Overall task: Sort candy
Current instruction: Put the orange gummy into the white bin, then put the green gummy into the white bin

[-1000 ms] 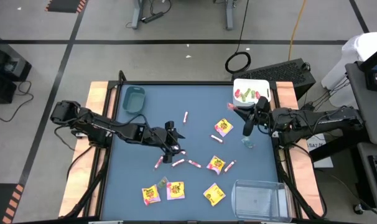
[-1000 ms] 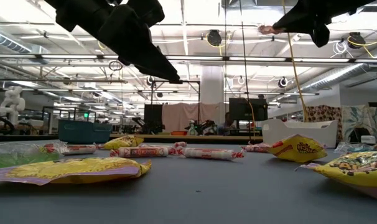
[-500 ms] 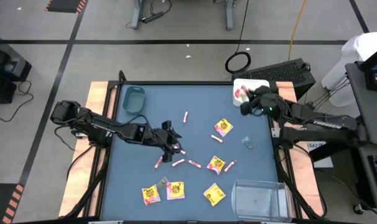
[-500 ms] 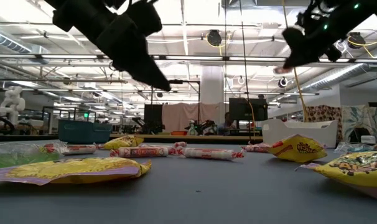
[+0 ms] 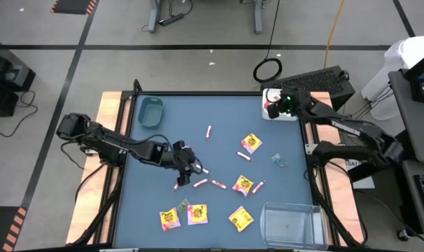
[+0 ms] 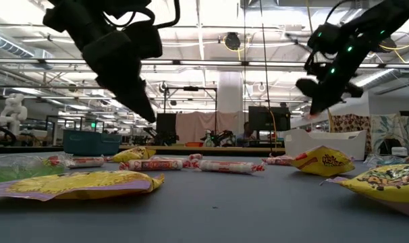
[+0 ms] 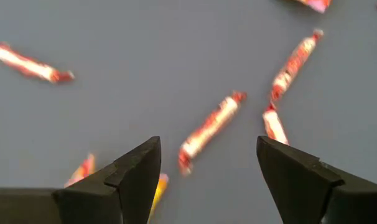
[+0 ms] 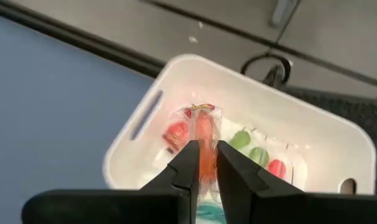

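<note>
Candy lies scattered on the blue table: yellow packets (image 5: 251,143) (image 5: 241,218), pink-white sticks (image 5: 218,185) (image 7: 210,127) and a clear green piece (image 5: 278,161). My left gripper (image 5: 189,166) (image 7: 207,168) hangs open just above the sticks left of centre and touches none of them. My right gripper (image 5: 273,107) (image 8: 204,171) is over the white bin (image 8: 313,134) at the far right corner, shut on a red clear-wrapped candy (image 8: 204,140). Red and green wrapped pieces (image 8: 254,146) lie inside that bin. My right gripper pinches the red wrapped candy (image 8: 204,149) between its two fingers. The candy sticks out past the fingertips. The fingers slant down toward the far edge. The candy is clear of everything, above the white bin's inside.
A teal bin (image 5: 150,112) stands at the far left, and a clear bin (image 5: 290,224) at the near right corner. More yellow packets (image 5: 170,219) (image 5: 196,213) lie by the near edge. Bare table shows between the teal bin and the sticks.
My right gripper has swung from over the table's right middle toward the far edge, carrying the red candy. It has tipped downward and now hangs over the white bin. My left gripper has rolled and tipped further down over the sticks, staying open.
</note>
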`<state>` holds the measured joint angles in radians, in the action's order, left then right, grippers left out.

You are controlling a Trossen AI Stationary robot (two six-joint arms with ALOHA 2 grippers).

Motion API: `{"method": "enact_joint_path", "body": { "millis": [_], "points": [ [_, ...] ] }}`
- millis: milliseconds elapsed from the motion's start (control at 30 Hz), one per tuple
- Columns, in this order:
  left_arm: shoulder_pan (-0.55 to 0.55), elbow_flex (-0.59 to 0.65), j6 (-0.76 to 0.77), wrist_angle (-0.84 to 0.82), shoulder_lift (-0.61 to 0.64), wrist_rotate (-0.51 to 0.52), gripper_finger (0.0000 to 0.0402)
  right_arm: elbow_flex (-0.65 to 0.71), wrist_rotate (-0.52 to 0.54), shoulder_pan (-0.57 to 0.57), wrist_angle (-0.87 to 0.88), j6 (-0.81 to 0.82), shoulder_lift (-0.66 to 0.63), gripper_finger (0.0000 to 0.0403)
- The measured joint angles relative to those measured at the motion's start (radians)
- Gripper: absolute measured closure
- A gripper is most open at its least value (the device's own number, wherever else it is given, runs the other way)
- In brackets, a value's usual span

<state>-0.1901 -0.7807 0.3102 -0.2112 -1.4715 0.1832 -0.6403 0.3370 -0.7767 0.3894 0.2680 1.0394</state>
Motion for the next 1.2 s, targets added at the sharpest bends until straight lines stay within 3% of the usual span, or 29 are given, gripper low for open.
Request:
{"method": "enact_joint_path", "body": {
  "millis": [333, 567, 800, 933, 1067, 1200],
  "points": [
    [-0.085, 0.0, 0.103, -0.054, 0.0, 0.001, 0.0132, 0.0, -0.004, -0.067, -0.049, -0.03, 0.232, 0.0352],
    [-0.113, 0.0, 0.145, -0.066, 0.0, 0.002, 0.0132, 0.0, 0.0, -0.067, -0.06, -0.071, 0.249, 0.0274],
    [-0.171, 0.0, 0.2, -0.069, 0.0, -0.071, 0.0132, -0.001, -0.007, -0.066, -0.041, -0.078, 0.094, 0.0206],
    [-0.222, 0.0, 0.235, -0.065, 0.0, -0.075, 0.0132, -0.002, -0.101, -0.05, 0.008, -0.048, -0.035, 0.0186],
    [-0.275, 0.0, 0.316, -0.045, 0.0, -0.075, 0.0132, -0.002, -0.298, 0.036, 0.021, 0.001, -0.164, 0.0179],
    [-0.335, 0.0, 0.423, -0.027, 0.0, -0.057, 0.0132, -0.002, -0.336, 0.196, -0.005, 0.066, -0.274, 0.018]
  ]
}}
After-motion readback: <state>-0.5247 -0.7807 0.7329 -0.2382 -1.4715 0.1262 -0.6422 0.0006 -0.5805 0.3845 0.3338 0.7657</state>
